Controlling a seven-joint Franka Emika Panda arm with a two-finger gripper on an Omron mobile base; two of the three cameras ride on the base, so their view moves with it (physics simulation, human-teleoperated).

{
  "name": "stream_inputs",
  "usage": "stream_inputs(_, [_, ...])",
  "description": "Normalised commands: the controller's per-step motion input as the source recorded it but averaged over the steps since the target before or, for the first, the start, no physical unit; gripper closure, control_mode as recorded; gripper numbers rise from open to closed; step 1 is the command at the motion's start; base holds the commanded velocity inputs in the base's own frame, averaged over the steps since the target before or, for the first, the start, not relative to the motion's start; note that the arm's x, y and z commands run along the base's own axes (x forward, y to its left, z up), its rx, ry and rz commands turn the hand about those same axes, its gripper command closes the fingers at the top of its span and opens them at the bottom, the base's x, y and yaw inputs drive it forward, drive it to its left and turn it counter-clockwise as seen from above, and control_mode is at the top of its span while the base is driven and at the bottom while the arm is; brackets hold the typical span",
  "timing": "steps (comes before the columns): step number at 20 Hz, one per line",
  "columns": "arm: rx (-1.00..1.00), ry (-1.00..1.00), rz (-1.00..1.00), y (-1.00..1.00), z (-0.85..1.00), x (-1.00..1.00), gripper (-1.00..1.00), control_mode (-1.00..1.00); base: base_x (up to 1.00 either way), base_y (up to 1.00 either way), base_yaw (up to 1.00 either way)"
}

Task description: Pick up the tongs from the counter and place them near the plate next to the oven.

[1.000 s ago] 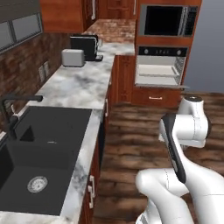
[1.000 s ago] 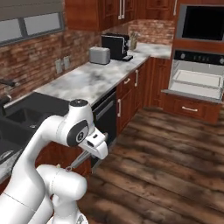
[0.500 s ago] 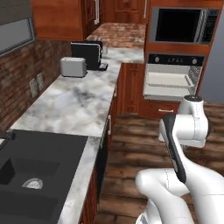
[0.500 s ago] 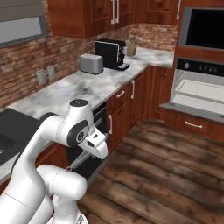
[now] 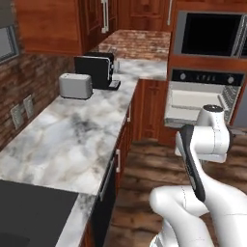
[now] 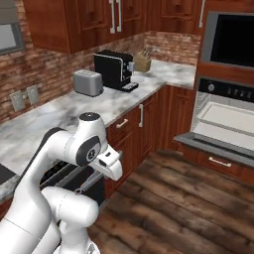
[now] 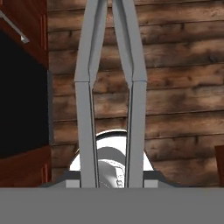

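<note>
The silver-grey tongs (image 7: pixel 85 109) run up the middle of the hand view, their two narrow arms side by side above the wooden floor. My gripper (image 6: pixel 110 167) is shut on the tongs and hangs low in front of the cabinets, with the arm folded close to the base. The marble counter (image 5: pixel 72 140) stretches ahead on the left toward the oven (image 6: pixel 225 116) at the far right. A faint pale patch that may be the plate (image 6: pixel 138 78) lies beside the coffee machine; it blends with the marble.
A silver toaster (image 5: pixel 75 86), a black coffee machine (image 5: pixel 96 70) and a knife block (image 6: pixel 143 62) stand along the back of the counter. The microwave (image 5: pixel 212 34) sits above the oven. The oven's grey door ledge (image 6: pixel 218 146) juts out over the wooden floor (image 6: pixel 188 208).
The whole scene has shifted: the base has driven along the counter toward the oven, and the sink has slid partly out of view. The arm keeps its folded pose.
</note>
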Motion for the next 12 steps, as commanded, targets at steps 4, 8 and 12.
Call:
stream_inputs(4, [0.00, 0.00, 0.00, 0.00, 0.00, 0.00, 1.00, 1.00, 0.74, -0.67, 0.19])
stream_inputs(8, [0.00, 0.00, 0.00, 0.00, 0.00, 0.00, 1.00, 1.00, 0.73, -0.58, 0.17])
stream_inputs(12, [0.00, 0.00, 0.00, 0.00, 0.00, 0.00, 1.00, 1.00, 0.71, -0.59, 0.19])
